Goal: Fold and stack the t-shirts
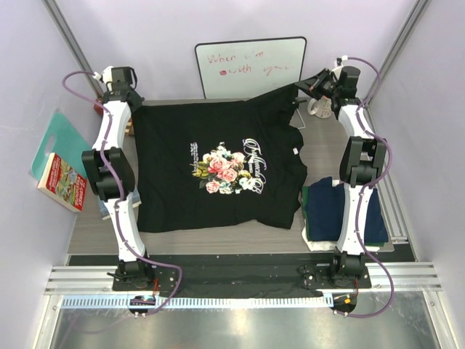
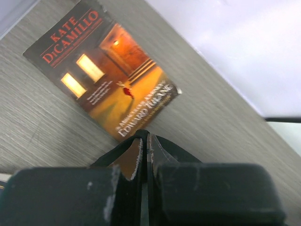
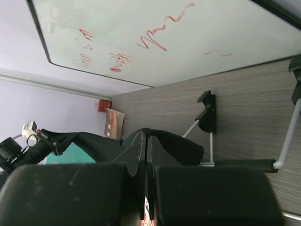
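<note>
Clamping black t-shirt, left tool, right tool, corners seemingly hidden

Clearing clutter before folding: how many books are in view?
2. A red book leans left of the table; the DiCamillo book lies at its far-left corner, by the left gripper. Others may be hidden.

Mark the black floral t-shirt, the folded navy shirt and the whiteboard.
black floral t-shirt (image 1: 174, 189), top view, cloth left of print
folded navy shirt (image 1: 321, 207), top view, left half
whiteboard (image 1: 240, 86), top view, blank lower part
</note>
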